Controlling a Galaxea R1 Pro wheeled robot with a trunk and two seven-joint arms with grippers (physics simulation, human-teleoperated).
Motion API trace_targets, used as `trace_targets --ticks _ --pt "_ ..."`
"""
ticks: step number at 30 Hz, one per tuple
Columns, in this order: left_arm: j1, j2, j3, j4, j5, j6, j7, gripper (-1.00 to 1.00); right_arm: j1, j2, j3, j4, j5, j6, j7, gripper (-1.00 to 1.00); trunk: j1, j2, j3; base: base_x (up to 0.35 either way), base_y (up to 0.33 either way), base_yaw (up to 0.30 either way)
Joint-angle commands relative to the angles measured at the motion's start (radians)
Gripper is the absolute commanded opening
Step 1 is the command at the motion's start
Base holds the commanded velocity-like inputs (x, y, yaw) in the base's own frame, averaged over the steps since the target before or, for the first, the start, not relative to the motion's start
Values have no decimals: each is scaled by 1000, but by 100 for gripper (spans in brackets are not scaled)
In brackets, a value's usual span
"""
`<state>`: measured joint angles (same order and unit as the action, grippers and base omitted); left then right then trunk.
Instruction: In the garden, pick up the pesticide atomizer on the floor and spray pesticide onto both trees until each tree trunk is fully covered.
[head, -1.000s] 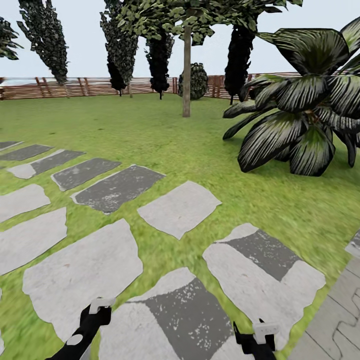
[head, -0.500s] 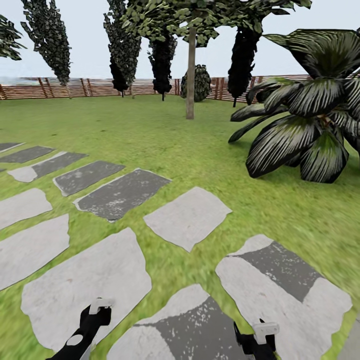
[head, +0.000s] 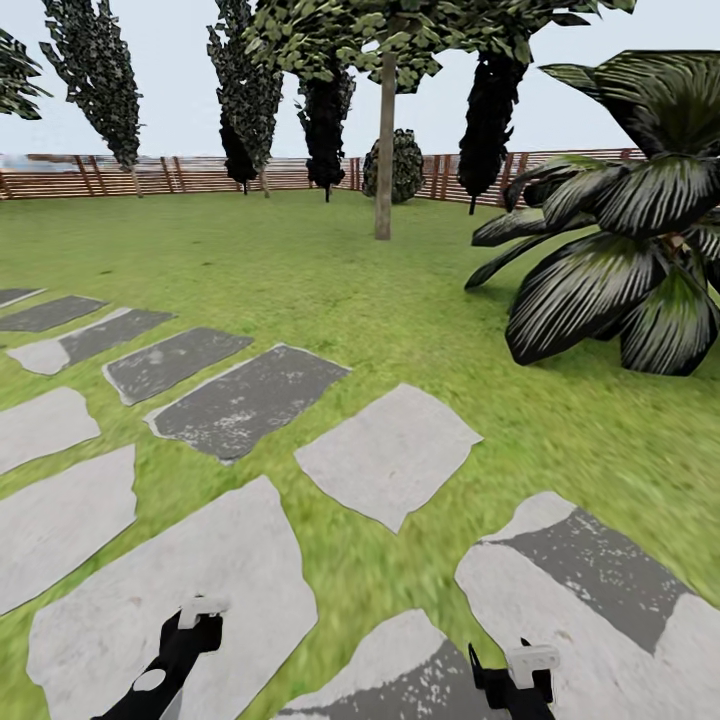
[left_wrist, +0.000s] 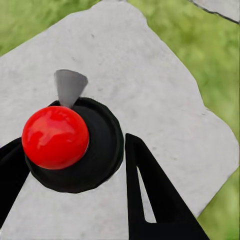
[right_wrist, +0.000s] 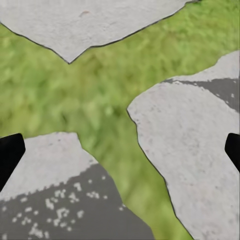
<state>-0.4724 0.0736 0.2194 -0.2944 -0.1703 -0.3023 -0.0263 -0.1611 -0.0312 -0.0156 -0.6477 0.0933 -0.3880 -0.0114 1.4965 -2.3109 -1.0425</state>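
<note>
Head view of the garden: one tree (head: 385, 150) with a bare, pale grey-brown trunk stands far ahead on the green lawn (head: 300, 270), its long axis upright and its light green leaves high up. It is well short of the brown horizontal-slat wooden fence (head: 150, 175). A broad striped-leaf palm-like plant (head: 610, 270) lies to the right, and pale and dark grey stepping stones (head: 390, 450) cross the foreground. Compared with half a second earlier, the whole picture has shifted, the stones lower and the plant further right, so the camera has moved. Both hands keep their places in the picture. The left hand (left_wrist: 73, 141) holds the atomizer, with its red ball on a black disc (left_wrist: 102, 150), above a pale stone. The right hand (right_wrist: 124, 137) is wide open above grass and stones.
</note>
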Motion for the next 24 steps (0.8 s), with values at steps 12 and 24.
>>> trace_targets --ticks 12,24 --pt "0 0 0 0 0 0 -1 -100 0 0 0 17 -1 0 1 100 0 0 0 312 136 0" --pt "0 0 0 0 0 0 -1 -100 0 0 -1 19 -1 0 0 100 0 0 0 312 128 0"
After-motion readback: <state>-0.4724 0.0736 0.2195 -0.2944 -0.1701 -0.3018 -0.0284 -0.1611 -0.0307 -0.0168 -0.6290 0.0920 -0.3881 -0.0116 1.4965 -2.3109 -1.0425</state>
